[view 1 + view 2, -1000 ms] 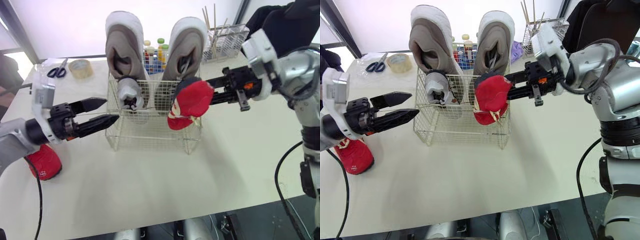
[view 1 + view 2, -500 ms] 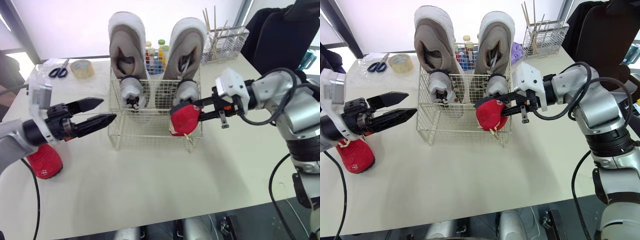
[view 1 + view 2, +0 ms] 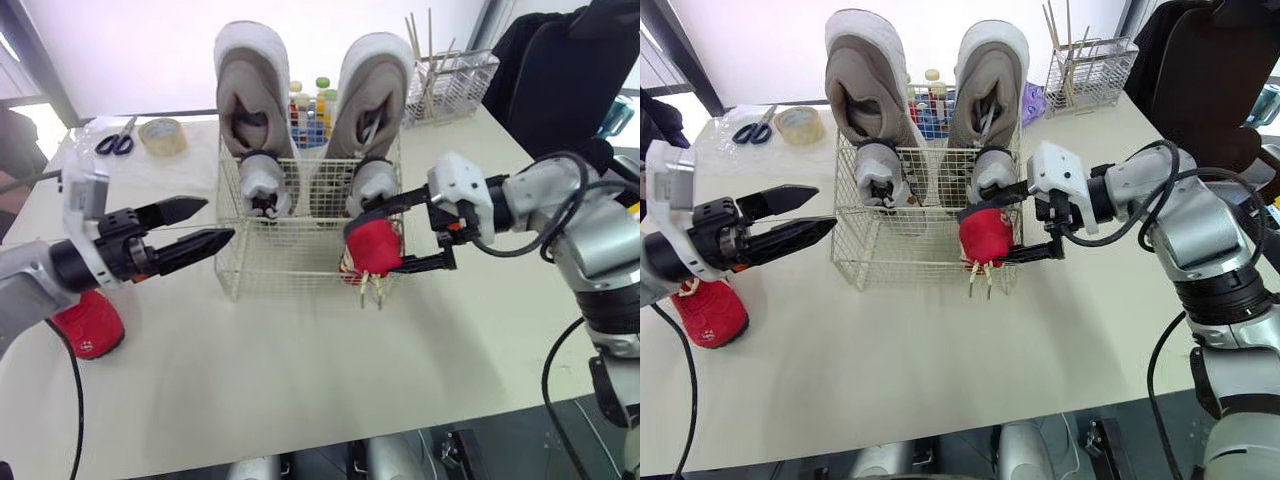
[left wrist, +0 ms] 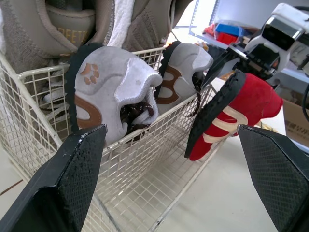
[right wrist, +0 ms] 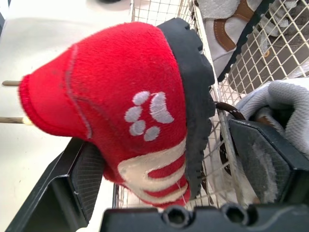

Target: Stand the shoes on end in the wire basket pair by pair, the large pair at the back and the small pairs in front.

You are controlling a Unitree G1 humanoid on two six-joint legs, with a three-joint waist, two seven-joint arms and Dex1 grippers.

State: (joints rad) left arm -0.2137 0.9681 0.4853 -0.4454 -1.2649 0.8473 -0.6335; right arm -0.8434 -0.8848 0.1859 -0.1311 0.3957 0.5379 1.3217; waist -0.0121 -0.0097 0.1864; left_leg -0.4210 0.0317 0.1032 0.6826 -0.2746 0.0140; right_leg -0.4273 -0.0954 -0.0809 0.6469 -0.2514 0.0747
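Red fleece of one small shoe between the fingers of the right claw, fingers apart. One pad against the red side, the other a little off the black sole, wire of the basket showing in that gap. Not clamped.

Shoe at the near right corner of the basket; inside the wire or against its outside, cannot tell. Long axis close to upright, slightly tilted. Sole turned to the far side, lace tips hanging at the low end.

Just beyond the far finger, a small grey shoe; its twin to the left, both on end in the basket. Behind them the large beige pair, on end, openings facing near.

Left claw just left of the basket, above the table, fingers apart, nothing between them. Second red shoe on the table, near left.

Far left: scissors and a roll of tape. Behind the basket, small bottles. Far right, a wire rack with sticks.
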